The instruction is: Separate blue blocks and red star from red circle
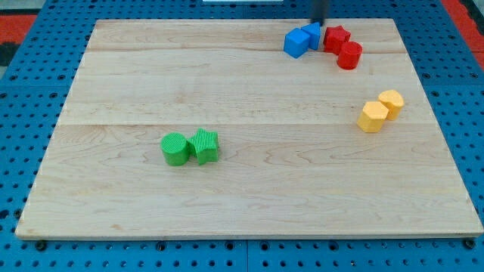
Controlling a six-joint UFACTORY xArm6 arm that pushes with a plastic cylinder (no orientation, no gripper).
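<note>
While the wooden board (227, 189) lies flat on the blue pegboard (30, 91), my tip (321, 22) shows only as a short dark stub at the view's top edge, just above the blue blocks. It is a bare rod with nothing to open or close, and it holds nothing. Two blue blocks sit touching each other near the top right: a blue cube (296, 43) on the view's left and a second blue block (312, 34) just beside it, its shape unclear. Right of them is the red star (336, 38), close to the second blue block, and the red circle (349, 55) touches the star on its lower right. Further down the right side, two yellow blocks (380, 110) touch. A green circle (175, 148) and green star (205, 145) sit together left of centre.
</note>
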